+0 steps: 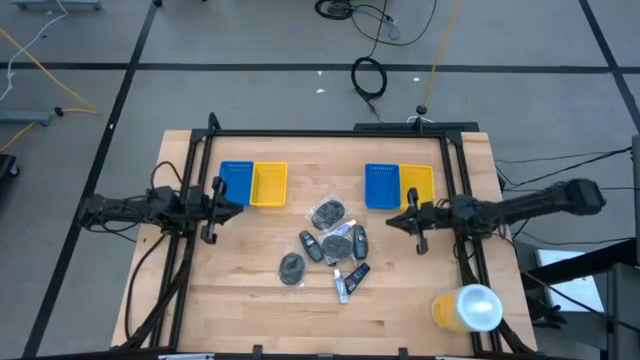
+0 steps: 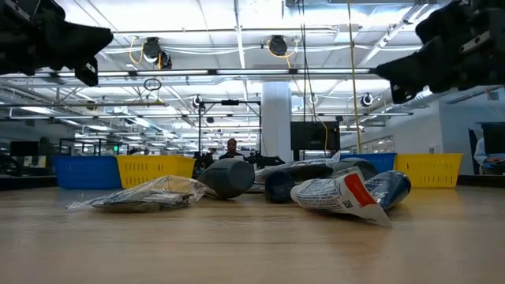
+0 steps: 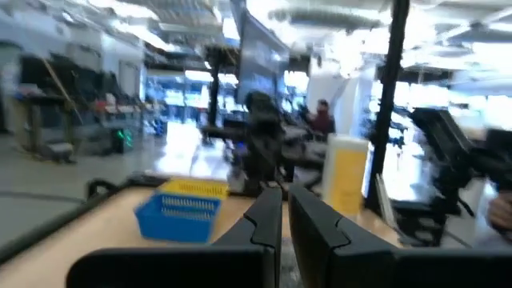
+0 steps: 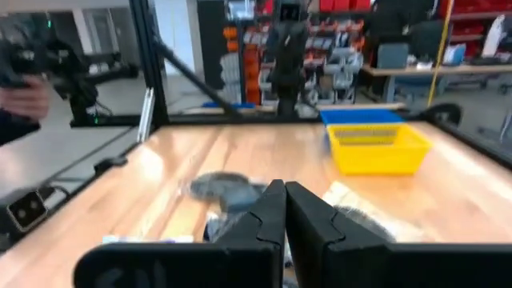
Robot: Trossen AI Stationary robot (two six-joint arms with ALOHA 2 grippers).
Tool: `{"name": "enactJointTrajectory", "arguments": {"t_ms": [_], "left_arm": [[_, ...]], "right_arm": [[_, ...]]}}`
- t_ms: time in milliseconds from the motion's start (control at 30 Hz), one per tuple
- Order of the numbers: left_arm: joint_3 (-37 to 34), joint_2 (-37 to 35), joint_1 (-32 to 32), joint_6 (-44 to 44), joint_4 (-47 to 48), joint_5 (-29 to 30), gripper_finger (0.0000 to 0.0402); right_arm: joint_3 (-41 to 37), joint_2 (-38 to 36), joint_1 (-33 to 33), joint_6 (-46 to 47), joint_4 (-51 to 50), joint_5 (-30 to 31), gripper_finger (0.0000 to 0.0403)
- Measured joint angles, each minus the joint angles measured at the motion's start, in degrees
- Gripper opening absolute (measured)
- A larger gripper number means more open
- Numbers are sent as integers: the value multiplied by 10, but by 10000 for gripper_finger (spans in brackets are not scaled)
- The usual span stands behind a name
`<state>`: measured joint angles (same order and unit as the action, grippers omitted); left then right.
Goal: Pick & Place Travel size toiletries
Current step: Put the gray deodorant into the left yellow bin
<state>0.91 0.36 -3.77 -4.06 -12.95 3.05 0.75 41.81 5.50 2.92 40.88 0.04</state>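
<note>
Two closed, empty pincers, left (image 1: pixel 212 212) and right (image 1: pixel 415 222), flank toiletries (image 1: pixel 328 250) between trays (image 1: pixel 254 183).

Two dark jointed arms, black cabling (angular black fingers)

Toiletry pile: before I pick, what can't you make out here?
- Pile, high view: pieces overlap and are too small to read.
- Low view: the front tube and wrapped disc hide the items behind.
- Right wrist view: that hand covers the pile's middle.
- Left wrist view: blurred; no toiletries identifiable.
</note>
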Motion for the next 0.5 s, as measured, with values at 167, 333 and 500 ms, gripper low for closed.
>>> {"name": "enactJointTrajectory", "arguments": {"t_ms": [167,333,500], "left_arm": [[0,3,0,36,-28,34,28],[0,72,-17,58,-101,15,28],[0,206,-47,93,-222,34,28]], "right_arm": [[33,177,57,0,95,51,1],[87,322,100,-25,125,63,1],[133,397,107,-43,146,122,1]]}}
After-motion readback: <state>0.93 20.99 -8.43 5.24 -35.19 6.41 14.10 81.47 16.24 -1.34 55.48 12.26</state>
